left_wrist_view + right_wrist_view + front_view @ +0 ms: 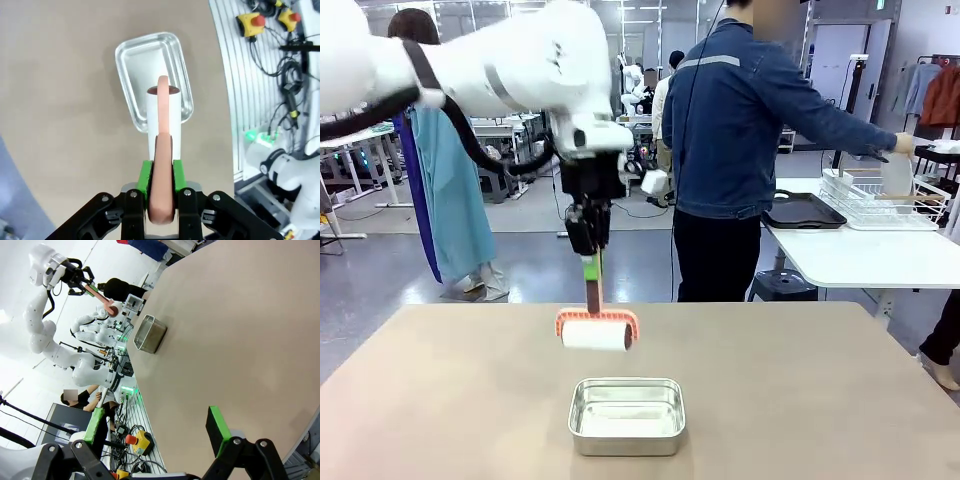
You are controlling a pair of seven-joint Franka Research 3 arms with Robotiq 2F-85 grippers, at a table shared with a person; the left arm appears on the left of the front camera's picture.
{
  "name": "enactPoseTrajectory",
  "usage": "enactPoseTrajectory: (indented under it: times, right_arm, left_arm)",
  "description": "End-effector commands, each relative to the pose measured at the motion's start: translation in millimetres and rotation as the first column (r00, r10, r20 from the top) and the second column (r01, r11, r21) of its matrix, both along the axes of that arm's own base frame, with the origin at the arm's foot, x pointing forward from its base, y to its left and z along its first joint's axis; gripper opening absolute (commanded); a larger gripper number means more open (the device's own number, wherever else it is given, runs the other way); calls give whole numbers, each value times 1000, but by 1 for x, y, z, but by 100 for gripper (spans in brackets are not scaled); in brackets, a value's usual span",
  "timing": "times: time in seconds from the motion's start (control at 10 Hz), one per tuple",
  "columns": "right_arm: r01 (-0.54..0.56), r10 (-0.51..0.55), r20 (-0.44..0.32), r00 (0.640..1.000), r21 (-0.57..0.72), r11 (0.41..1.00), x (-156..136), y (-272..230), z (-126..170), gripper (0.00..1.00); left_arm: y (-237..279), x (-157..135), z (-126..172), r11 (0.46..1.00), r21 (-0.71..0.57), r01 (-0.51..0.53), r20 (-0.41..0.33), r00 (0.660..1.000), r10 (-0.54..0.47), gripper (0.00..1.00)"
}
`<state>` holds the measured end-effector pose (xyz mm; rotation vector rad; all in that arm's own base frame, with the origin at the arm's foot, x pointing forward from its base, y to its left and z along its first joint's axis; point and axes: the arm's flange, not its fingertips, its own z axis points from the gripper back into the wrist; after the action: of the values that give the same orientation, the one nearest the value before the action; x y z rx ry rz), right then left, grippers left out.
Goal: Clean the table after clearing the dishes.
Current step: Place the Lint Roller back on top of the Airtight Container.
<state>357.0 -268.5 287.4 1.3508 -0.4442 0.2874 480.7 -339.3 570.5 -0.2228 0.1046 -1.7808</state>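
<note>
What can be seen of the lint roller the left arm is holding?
The lint roller has a white paper-like drum in an orange frame, on a salmon-coloured handle. The left gripper is shut on the handle, its green pads pressing both sides. The handle points straight down and the drum lies level, crosswise to the camera. It hangs above the table, near the steel pan; the drum is clear of the tabletop.

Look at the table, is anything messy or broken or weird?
Nothing stands out. The table looks tidy, with no spills showing. A steel pan sits flat and looks empty. The left gripper holds a lint roller by its handle, hanging straight down above the tabletop near the pan.
</note>
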Motion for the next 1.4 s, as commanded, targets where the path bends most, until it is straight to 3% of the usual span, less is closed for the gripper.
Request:
enactPoseTrajectory:
  times: [0.0, 0.2, 0.5, 0.7, 0.8, 1.3]
  right_arm:
    - [-3, 3, -7, 1000, -16, 1000, -2, 1, 3, 100]
    - [-3, 3, -7, 1000, -16, 1000, -2, 1, 3, 100]
    - [-3, 3, -7, 1000, -16, 1000, -2, 1, 3, 100]
    - [-3, 3, -7, 1000, -16, 1000, -2, 1, 3, 100]
    - [-3, 3, -7, 1000, -16, 1000, -2, 1, 3, 100]
    - [-3, 3, -7, 1000, -16, 1000, -2, 1, 3, 100]
  left_arm:
    - [-12, 16, -6, 998, -56, -7, -81, 997, 2, 21]
    - [-30, 31, -48, 997, -76, -1, -126, 992, -8, 21]
    - [-49, 51, -93, 1000, 10, 15, -207, 978, -13, 21]
    - [-53, 58, -112, 999, 16, 52, -215, 975, -47, 21]
    - [-57, 63, -121, 998, 26, 54, -180, 982, -48, 21]
    - [-60, 85, -173, 999, 39, 24, -220, 975, -15, 21]
